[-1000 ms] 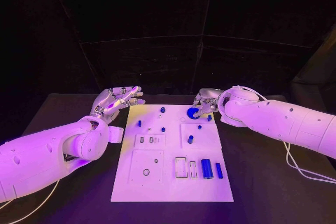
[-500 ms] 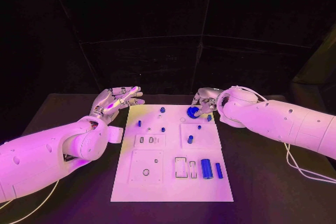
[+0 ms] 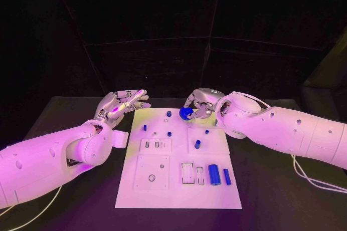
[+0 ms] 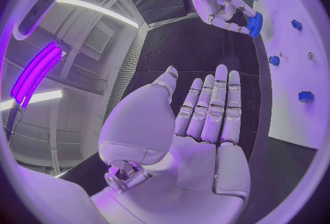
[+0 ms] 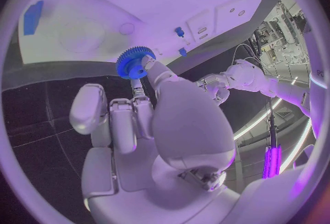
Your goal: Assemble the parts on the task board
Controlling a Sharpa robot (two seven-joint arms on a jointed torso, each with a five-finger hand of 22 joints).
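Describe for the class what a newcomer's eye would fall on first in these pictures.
First comes the blue gear, pinched by the right robot hand over the far end of the white task board. Next is the left robot hand, fingers spread and holding nothing, hovering beside the board's far left corner.

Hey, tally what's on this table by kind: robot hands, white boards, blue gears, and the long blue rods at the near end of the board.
Hands: 2, the left hand and the right hand
White board: 1
Blue gear: 1, held by the right hand
Long blue rods: 2, the thick rod and the thin rod
Total: 6
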